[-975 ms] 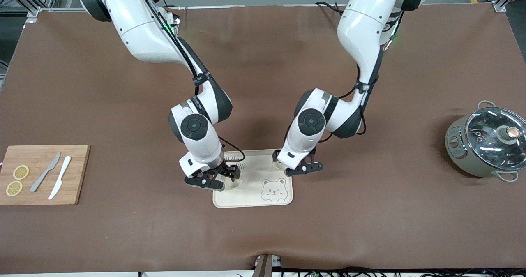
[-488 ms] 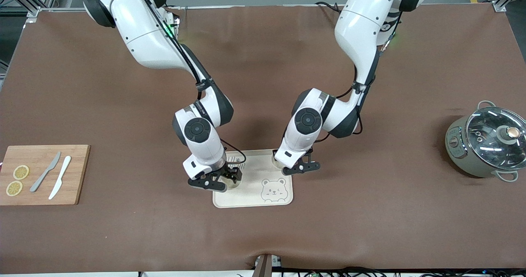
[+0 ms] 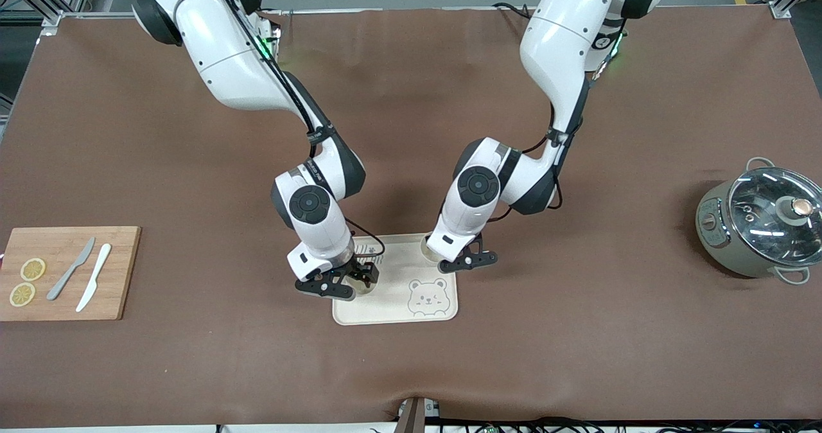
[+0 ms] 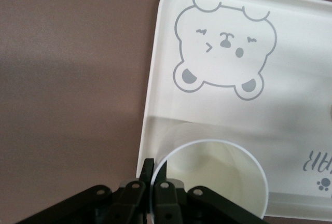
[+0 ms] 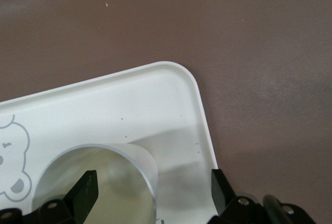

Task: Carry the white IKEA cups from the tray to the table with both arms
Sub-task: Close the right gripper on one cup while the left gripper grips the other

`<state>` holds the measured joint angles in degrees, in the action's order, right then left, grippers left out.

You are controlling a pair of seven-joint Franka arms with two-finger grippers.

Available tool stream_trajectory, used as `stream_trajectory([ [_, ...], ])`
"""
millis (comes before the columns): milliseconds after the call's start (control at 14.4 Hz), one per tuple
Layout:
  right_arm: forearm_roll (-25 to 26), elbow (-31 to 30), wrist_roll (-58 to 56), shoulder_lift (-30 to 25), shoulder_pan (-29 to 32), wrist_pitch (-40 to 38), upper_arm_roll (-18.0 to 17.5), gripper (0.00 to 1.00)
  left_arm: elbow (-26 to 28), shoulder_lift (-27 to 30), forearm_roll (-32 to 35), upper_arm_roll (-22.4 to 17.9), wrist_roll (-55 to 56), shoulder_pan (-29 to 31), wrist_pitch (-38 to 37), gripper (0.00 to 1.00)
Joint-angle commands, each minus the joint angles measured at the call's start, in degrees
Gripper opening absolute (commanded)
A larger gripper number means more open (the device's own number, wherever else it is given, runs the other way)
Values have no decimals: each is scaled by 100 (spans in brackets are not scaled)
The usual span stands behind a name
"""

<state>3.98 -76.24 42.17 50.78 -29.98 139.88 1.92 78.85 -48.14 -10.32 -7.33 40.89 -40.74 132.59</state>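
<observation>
Both white cups stood on the bear-face tray point(image 3: 443, 309), which lay on the counter point(image 3: 578, 356). The left pincer point(image 4: 153, 193) was clenched on the rim of its cup point(image 4: 218, 182), one finger inside (presumably a wall grip for lifting). The right pincer point(image 5: 153, 189) stood released astride the wall of the other cup point(image 5: 98, 175), a plain cream-white round-rimmed one.
</observation>
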Motion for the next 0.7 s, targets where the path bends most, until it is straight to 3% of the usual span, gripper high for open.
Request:
stream_trajectory([
  [0,147,118,143,73,-25,21,27,71,26,68,4,-40,121,-22,83,0],
  [209,147,118,143,81,-25,30,27,42,-1,182,39,-58,103,40,-57,0],
  [627,147,118,143,99,-25,39,27,0,-211,262,74,-102,-598,391,-716,0],
])
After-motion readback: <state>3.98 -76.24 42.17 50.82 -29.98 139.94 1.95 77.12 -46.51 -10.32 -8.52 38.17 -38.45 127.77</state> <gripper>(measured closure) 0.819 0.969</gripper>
